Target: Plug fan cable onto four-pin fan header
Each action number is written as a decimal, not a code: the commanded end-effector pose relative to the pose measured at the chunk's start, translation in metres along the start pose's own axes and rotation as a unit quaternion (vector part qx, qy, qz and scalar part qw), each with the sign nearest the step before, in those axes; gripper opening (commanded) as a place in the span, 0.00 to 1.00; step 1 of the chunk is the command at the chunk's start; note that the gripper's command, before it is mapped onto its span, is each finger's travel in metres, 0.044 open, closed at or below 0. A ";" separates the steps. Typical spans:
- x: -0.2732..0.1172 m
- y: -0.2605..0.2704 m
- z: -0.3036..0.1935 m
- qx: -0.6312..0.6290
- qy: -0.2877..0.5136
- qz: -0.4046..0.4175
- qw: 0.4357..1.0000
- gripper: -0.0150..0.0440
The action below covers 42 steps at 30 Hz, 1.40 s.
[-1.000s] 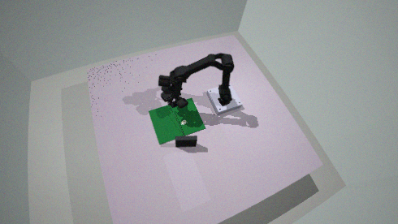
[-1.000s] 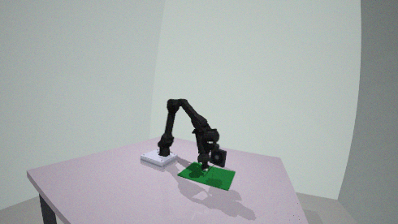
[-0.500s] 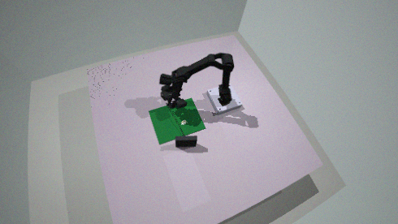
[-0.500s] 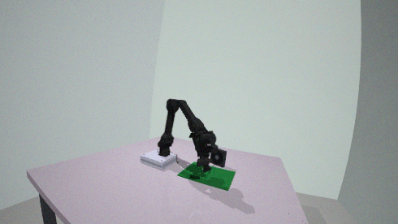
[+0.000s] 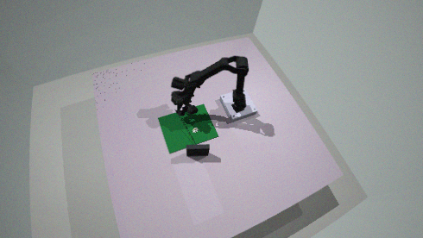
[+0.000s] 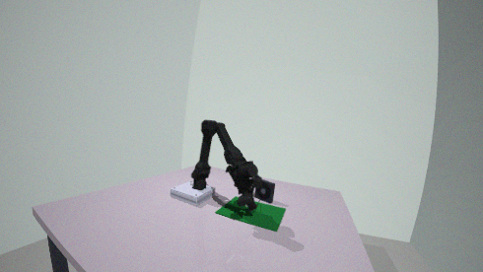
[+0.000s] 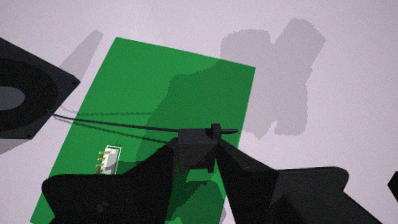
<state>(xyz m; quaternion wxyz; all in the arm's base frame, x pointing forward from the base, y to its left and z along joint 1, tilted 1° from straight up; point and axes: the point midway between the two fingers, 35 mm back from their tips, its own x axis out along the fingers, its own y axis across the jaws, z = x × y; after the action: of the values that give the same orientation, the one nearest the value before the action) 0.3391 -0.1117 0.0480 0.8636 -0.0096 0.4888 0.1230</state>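
My gripper (image 7: 196, 141) (image 5: 185, 109) (image 6: 244, 206) is shut on the fan's dark plug (image 7: 198, 142). It holds the plug low over the green board (image 7: 145, 85) (image 5: 173, 131) (image 6: 266, 215), near the board's edge. A thin black cable (image 7: 115, 124) runs from the plug to the black fan (image 7: 22, 95) (image 5: 198, 150) (image 6: 265, 190), which stands beside the board. The white four-pin fan header (image 7: 109, 160) (image 5: 194, 129) sits on the board, to the left of the plug in the wrist view and apart from it.
The arm's white base plate (image 5: 238, 108) (image 6: 191, 192) stands on the pale pink table (image 5: 259, 172) (image 6: 123, 232) beside the board. The table's edges show in the exterior view.
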 end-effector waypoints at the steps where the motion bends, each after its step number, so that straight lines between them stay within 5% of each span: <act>1: 0.001 -0.003 -0.001 0.006 -0.020 0.001 1.000 0.25; 42: -0.002 -0.011 -0.011 0.006 -0.189 0.015 0.982 0.25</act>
<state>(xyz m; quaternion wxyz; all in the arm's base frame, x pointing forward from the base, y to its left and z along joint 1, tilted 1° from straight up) 0.3334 -0.1203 0.0418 0.9330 0.0251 0.3317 0.1377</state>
